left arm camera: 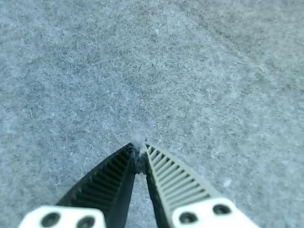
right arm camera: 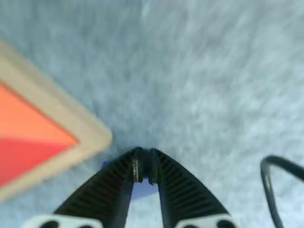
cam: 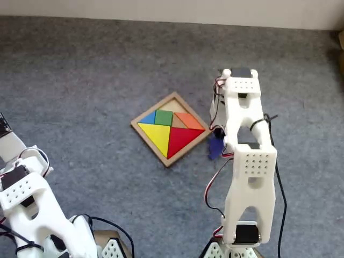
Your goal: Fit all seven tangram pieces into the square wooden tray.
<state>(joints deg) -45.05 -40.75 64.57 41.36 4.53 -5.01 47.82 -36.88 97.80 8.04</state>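
Blue piece (right arm camera: 142, 189) lies under right gripper's (right arm camera: 145, 154) closed fingers beside tray (right arm camera: 57, 107), awaiting insertion; left gripper's (left arm camera: 141, 149) fingers closed on nothing.

Pincer (right arm camera: 143, 166) shut just over blue piece (right arm camera: 142, 191), tray corner (right arm camera: 90, 130) alongside, grey carpet (right arm camera: 213, 71)

Wooden tray (cam: 149, 145), cornerwise, with coloured pieces (cam: 180, 138); dark blue piece (cam: 216, 146) just beside it.
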